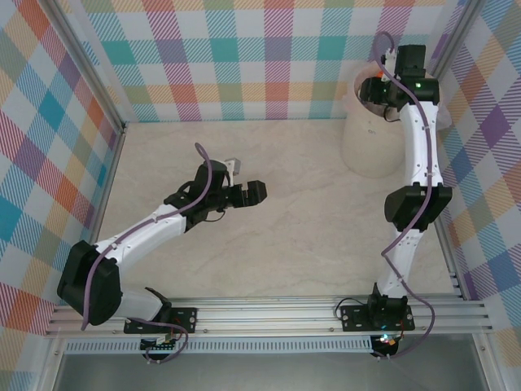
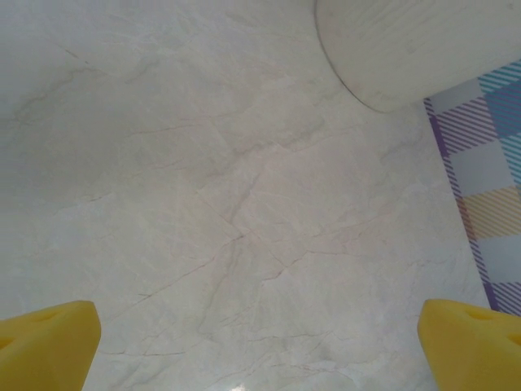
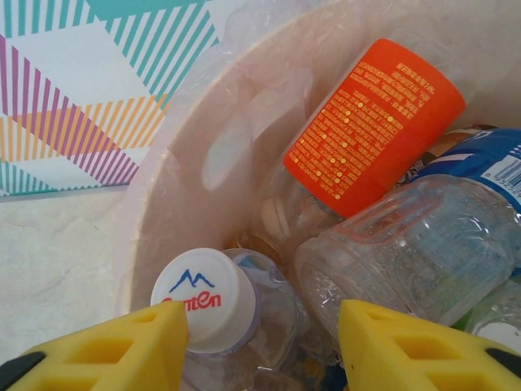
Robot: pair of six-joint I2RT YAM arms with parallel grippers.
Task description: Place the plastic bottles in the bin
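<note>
Our left gripper (image 2: 260,350) hovers over the pale marble-patterned table (image 2: 203,204), its yellow fingers spread wide. Our right gripper (image 3: 262,326) hangs over the large round cream-beige plastic bin (image 3: 163,163), where the clear plastic bottles (image 3: 370,130) lie piled. A white-capped bottle (image 3: 203,297) sits between its fingers; we cannot tell whether they pinch it.

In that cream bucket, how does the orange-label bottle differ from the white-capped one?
The clear plastic bottle with the orange label lies tilted, side toward the camera; the clear plastic bottle with the white cap points its cap up at it. The orange-labelled one shows printed text but no cap; the white-capped one shows a blue mountain logo but no label. Both sit inside the round cream-beige plastic bin.
</note>
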